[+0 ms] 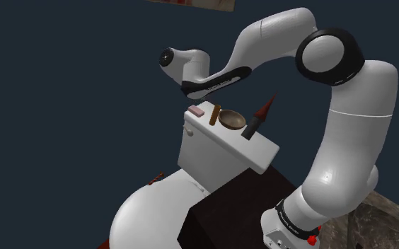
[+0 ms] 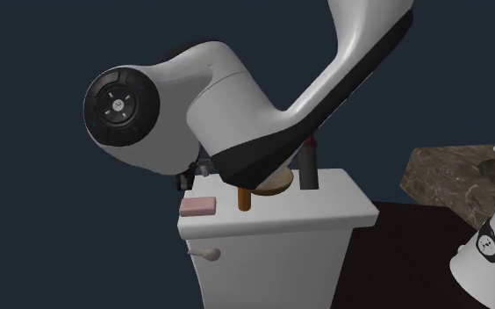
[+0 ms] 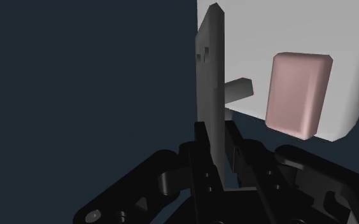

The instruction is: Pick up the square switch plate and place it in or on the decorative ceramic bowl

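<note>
White toilet-tank lid [image 1: 260, 146] w/ bowl [image 1: 232, 119], pink bar [image 1: 196, 111] — gripper [image 3: 215, 137] clamped on grey switch plate [image 3: 210, 70]; dark-blue wall [image 1: 64, 106].

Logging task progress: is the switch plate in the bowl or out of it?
Out: the wrist view shows the grey switch plate edge-on, clasped in the pincer; the bowl sits apart on the tank lid.
</note>
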Motion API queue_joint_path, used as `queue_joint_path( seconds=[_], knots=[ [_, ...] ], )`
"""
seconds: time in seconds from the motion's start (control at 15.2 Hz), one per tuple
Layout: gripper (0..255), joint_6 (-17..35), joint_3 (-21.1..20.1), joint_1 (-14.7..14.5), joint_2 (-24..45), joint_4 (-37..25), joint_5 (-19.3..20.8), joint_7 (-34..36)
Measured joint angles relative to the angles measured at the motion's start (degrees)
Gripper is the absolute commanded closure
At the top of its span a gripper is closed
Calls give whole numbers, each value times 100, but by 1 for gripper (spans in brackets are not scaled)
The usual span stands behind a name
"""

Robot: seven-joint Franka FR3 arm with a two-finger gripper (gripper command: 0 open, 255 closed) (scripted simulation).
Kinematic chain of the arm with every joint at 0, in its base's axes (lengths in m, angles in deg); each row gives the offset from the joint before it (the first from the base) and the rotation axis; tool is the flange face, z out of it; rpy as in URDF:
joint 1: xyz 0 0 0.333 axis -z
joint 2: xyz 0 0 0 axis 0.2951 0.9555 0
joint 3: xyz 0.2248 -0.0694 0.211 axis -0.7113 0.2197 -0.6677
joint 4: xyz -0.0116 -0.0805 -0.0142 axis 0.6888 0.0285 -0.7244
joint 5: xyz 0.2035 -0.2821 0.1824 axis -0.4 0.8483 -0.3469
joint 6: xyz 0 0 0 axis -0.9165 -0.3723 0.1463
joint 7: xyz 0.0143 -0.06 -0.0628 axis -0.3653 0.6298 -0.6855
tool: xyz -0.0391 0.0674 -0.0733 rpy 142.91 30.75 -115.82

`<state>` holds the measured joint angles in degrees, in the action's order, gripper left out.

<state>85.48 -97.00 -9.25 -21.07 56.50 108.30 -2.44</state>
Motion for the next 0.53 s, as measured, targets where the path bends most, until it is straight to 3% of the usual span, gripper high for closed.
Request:
queue_joint_path(
  seconds=[0.53],
  knots=[
    [255, 905, 35, 589, -1725, 1941, -83, 124]
  ],
)
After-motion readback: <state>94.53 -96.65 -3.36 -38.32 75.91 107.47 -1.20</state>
